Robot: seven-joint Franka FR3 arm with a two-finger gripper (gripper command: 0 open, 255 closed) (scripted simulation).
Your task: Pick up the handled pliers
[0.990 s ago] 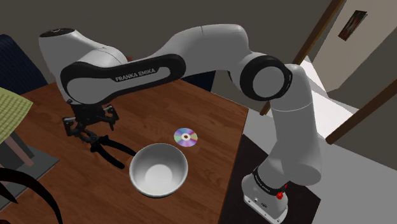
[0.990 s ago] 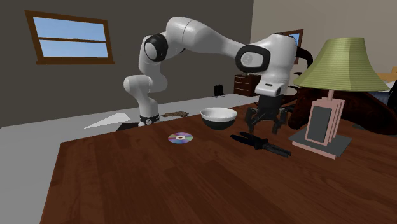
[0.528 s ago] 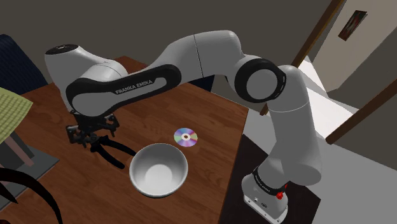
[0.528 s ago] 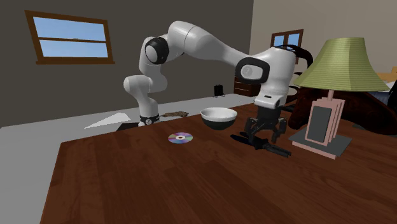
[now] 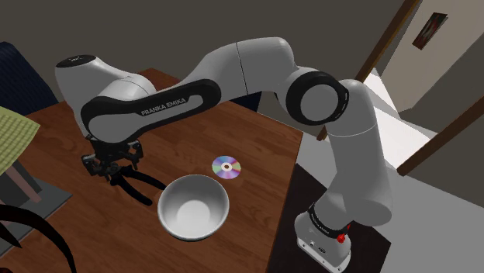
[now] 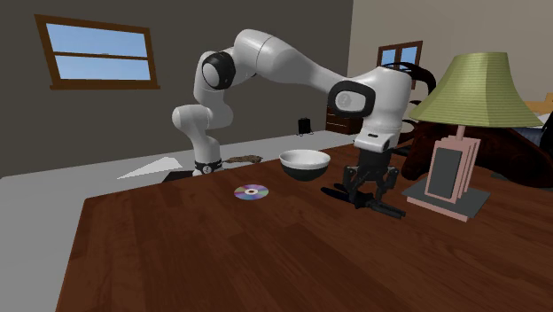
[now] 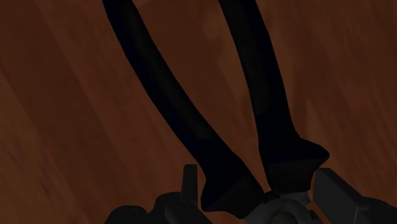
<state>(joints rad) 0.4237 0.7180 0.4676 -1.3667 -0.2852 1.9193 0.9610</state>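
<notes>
Down low over the brown wooden table (image 7: 63, 95), my claw (image 7: 257, 184) was spread, one finger (image 7: 189, 181) on either side of the black pliers (image 7: 172, 95) close to their joint. Whether the fingers touched them I could not tell. The pliers lay flat on the wood, both handles running away from my claw. Near one side stood a white bowl (image 5: 194, 205), near the other a green-shaded lamp (image 6: 456, 133). Beyond the bowl lay a shiny disc (image 5: 226, 165).
</notes>
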